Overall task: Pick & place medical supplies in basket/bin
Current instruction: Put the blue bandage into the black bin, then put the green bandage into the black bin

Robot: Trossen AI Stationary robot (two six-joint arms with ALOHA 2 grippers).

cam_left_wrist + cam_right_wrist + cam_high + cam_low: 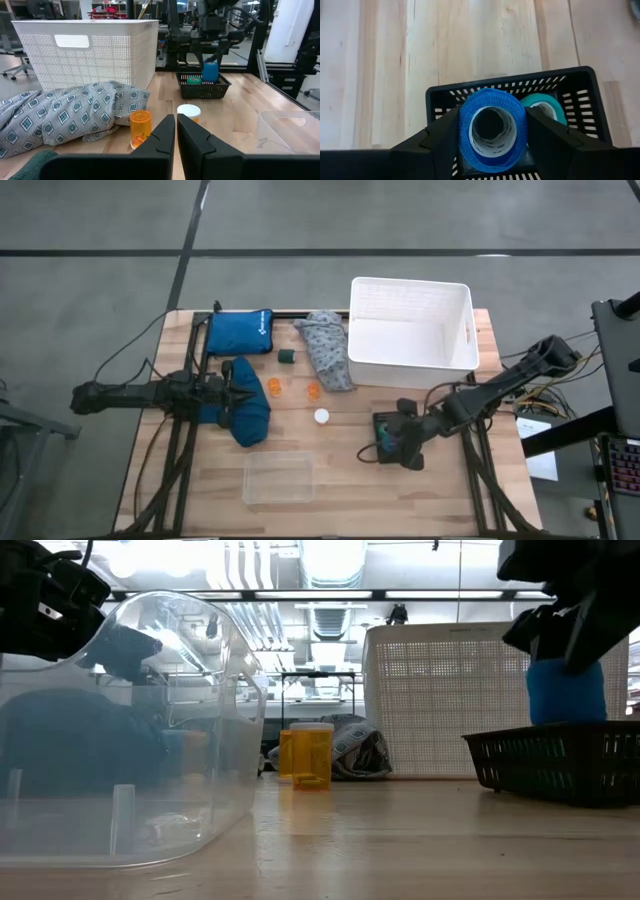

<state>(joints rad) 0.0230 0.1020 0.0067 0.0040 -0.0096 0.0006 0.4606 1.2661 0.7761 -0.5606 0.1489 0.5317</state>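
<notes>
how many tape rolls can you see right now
3: a blue roll held in the right gripper over the black basket, a teal roll inside that basket, and a dark green roll beside the grey cloth.

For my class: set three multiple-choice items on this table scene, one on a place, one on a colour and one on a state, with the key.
1. Where does the grey patterned cloth lie?
A. On the table beside the white tub
B. Inside a clear container
C. In a black basket

2. What colour is the tape roll in the right gripper?
A. Green
B. Blue
C. Orange

3. How is the left gripper?
A. Wide open
B. Shut on an orange bottle
C. Shut, holding nothing

Key:
1 A, as the high view shows the cloth on the wood against the tub's side.
2 B, as the right wrist view shows a blue roll between the two fingers.
3 C, as the left wrist view shows its fingers together with nothing between them.
</notes>
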